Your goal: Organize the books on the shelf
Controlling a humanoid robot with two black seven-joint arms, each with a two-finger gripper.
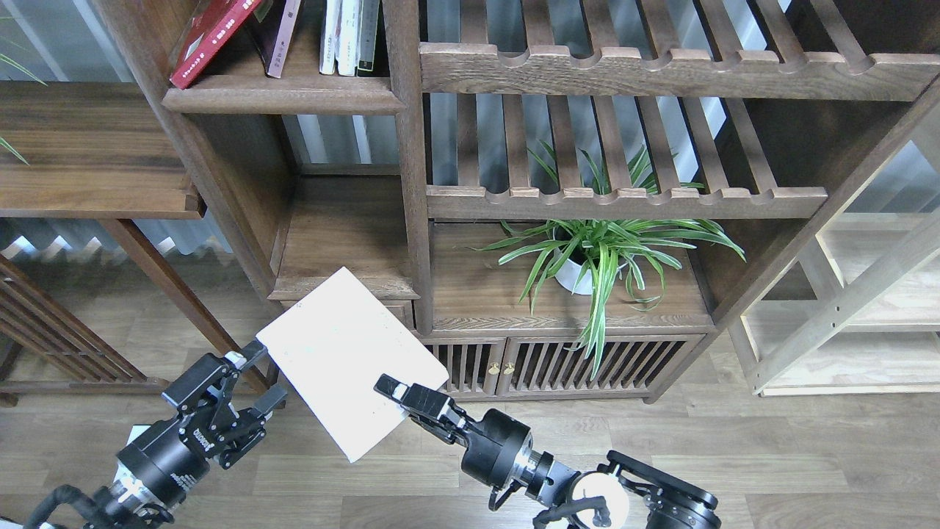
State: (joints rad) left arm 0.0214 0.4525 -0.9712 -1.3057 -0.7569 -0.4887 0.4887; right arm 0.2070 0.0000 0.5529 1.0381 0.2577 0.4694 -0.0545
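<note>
The pale white book (349, 360) is held above the floor, in front of the low cabinet (558, 360), clamped at its lower right edge by the right claw (396, 389). The left claw (257, 376) is seen with its fingers apart, just beside the book's left corner. A red book (209, 37) is leaned tilted on the dark shelf (283, 92) above.

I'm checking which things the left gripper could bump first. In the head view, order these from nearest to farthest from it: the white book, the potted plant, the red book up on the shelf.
From the left gripper:
1. white book, right beside it, held by the right gripper.
2. potted plant, off to the right in the cabinet.
3. red book, leaning high on the shelf.
</note>
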